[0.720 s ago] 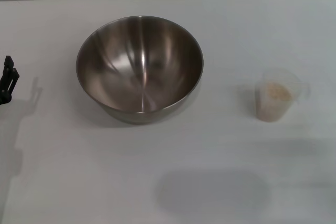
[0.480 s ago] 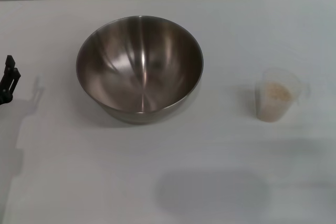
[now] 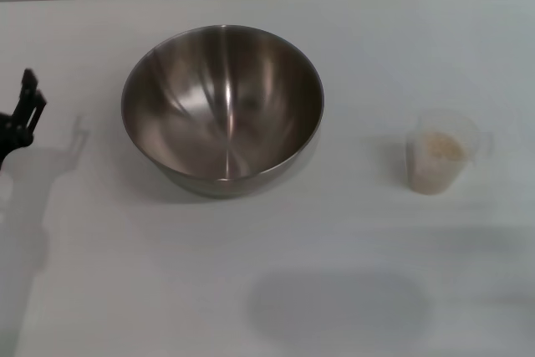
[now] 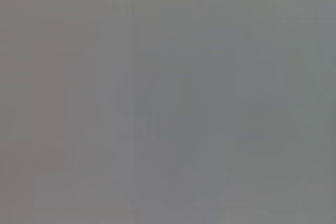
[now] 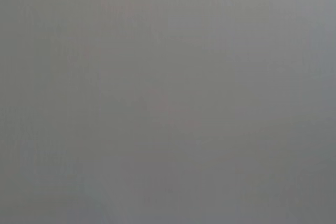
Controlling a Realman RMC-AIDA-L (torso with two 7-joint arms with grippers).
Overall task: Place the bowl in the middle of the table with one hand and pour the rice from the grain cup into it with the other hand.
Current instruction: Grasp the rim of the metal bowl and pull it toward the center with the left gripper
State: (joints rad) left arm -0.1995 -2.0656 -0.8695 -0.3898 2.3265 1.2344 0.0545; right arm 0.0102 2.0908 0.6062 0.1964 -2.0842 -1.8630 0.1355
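From the head view, one bowl [image 3: 222, 109] sits upright on the table [image 3: 351, 290], left of the middle, and one grain cup [image 3: 440, 151] stands well apart to its right with a heap of rice [image 3: 439, 150] inside; no writing can be read on either. The left gripper [image 3: 20, 119] is cut off by the left edge, well clear of the bowl and holding nothing, though whether it is spread or clenched I cannot tell. Both wrist views show only flat grey.

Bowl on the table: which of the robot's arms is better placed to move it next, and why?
Left. The left gripper is beside the bowl on its left; the right arm is out of view, and the grain cup stands on that side.
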